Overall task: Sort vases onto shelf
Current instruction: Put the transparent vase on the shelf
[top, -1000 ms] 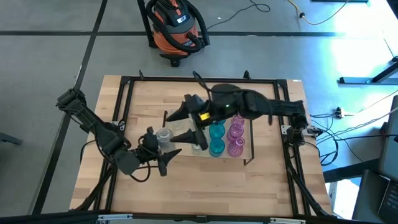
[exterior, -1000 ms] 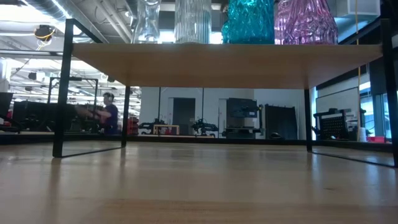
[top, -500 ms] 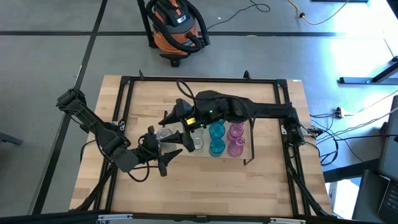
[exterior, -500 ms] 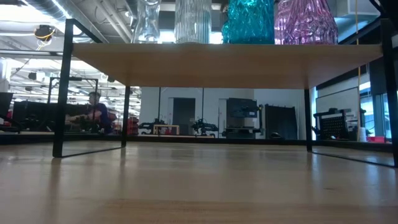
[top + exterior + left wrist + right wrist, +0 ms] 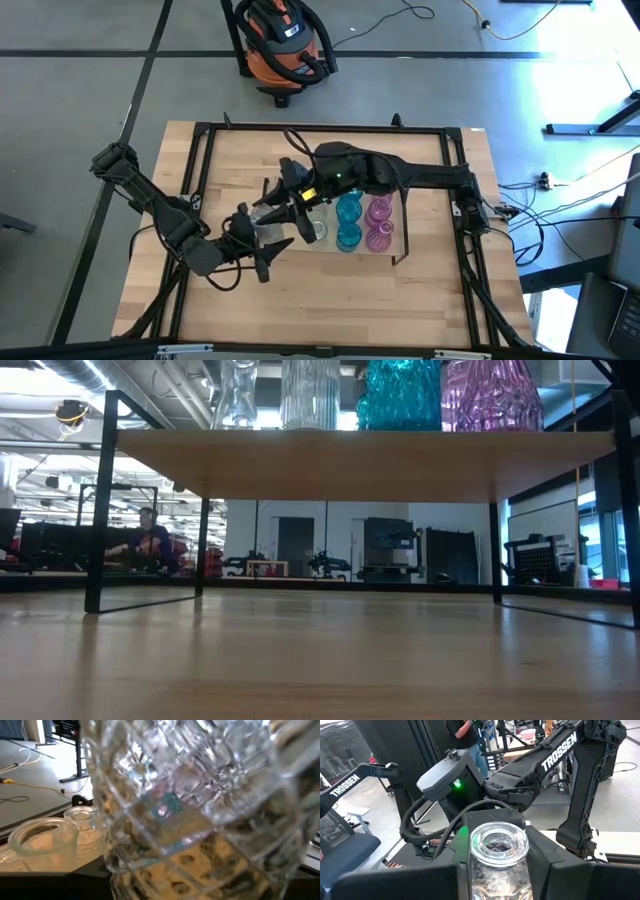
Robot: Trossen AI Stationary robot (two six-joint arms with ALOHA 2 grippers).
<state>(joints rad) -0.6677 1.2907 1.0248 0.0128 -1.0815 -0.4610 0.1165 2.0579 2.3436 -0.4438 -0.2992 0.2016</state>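
My left gripper (image 5: pixel 258 238) is at the shelf's left end, closed on a clear glass vase (image 5: pixel 266 217) that fills the left wrist view (image 5: pixel 190 805). My right gripper (image 5: pixel 283 206) reaches in from the right, and its fingers are closed on that vase's neck (image 5: pixel 497 865). The shelf (image 5: pixel 330 246), a light-wood board on a dark wire frame, carries two teal vases (image 5: pixel 348 222), two pink vases (image 5: pixel 379 224) and clear vases (image 5: pixel 318 231). The low view shows the board's underside (image 5: pixel 360 460) with vase bases on top. My left gripper holds the clear vase by its body, coming level from the table's left. The fingers show along the bottom of the wrist view, on both sides of the vase. The vase is upright; I cannot tell whether its base rests on the board. My right gripper pinches the vase's neck (image 5: pixel 520 870), just under the rim (image 5: pixel 499 842), between its two fingers (image 5: pixel 545 875). The fingers slant down from the table's far right and lie across the neck.
Black rails (image 5: pixel 320 128) frame the wooden tabletop. An orange vacuum (image 5: pixel 285 40) stands on the floor beyond the far edge. Other clear vases' rims (image 5: pixel 42 834) show beside the held one. A person (image 5: pixel 145 545) sits in the room behind.
My right gripper has moved toward the table's left, over the shelf, to the clear vase in my left gripper. Its fingers have closed in on the neck. The vase and my left gripper have stayed where they were.
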